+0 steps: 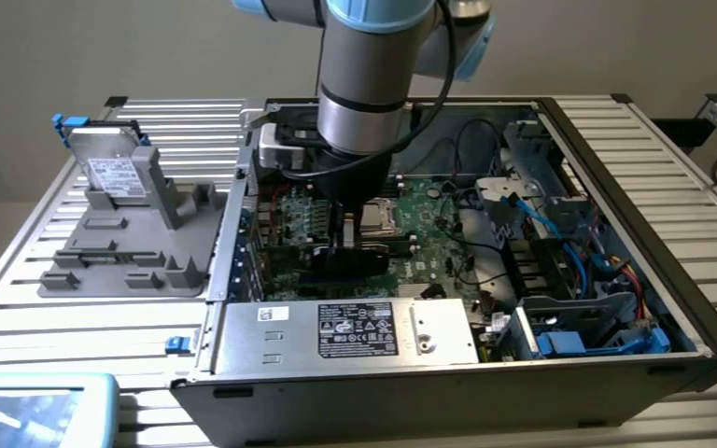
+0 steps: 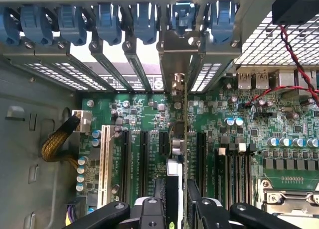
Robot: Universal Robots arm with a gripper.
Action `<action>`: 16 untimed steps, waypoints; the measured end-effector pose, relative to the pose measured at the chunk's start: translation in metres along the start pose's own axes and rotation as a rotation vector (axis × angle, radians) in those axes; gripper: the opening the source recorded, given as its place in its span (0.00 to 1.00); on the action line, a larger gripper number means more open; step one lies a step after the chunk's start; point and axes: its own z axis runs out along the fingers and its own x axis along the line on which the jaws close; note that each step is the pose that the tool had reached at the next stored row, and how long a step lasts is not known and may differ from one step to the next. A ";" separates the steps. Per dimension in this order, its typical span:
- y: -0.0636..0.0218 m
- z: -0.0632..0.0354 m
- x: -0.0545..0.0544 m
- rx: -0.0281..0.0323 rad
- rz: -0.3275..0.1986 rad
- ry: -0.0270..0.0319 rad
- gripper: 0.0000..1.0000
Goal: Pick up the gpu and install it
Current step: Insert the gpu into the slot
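GPU (image 2: 185, 139) stands on edge inside the open case (image 1: 695, 327), seen edge-on in the wrist view as a thin vertical line running from the gripper (image 2: 182, 204) up to its silver bracket (image 2: 175, 55), which sits against the slot openings in the case's rear wall under a row of blue latches (image 2: 107, 22). The gripper's black fingers (image 2: 195, 199) are clamped on the card, one on each face, near the card's end away from the bracket. Below the card lies the motherboard (image 2: 149, 109); the card stands over the row of long black slots (image 2: 142, 157), between them, though whether its edge is seated in a slot I cannot tell. In the exterior view the arm (image 1: 365, 84) reaches straight down into the case over the motherboard's part nearest the exterior view's left. On the table (image 1: 35, 299) beside the case, toward the exterior view's left edge, a grey holder (image 1: 134, 243) carries a silver drive (image 1: 112, 168) – upright, white label facing out
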 end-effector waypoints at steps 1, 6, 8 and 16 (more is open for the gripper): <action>-0.0001 0.0002 0.000 -0.0089 -0.001 -0.0004 0.28; -0.0016 0.0005 0.001 0.0170 0.000 0.0078 0.28; -0.0021 0.0013 0.001 0.0188 0.000 0.0056 0.28; -0.0020 0.0010 0.000 0.0186 0.000 0.0061 0.28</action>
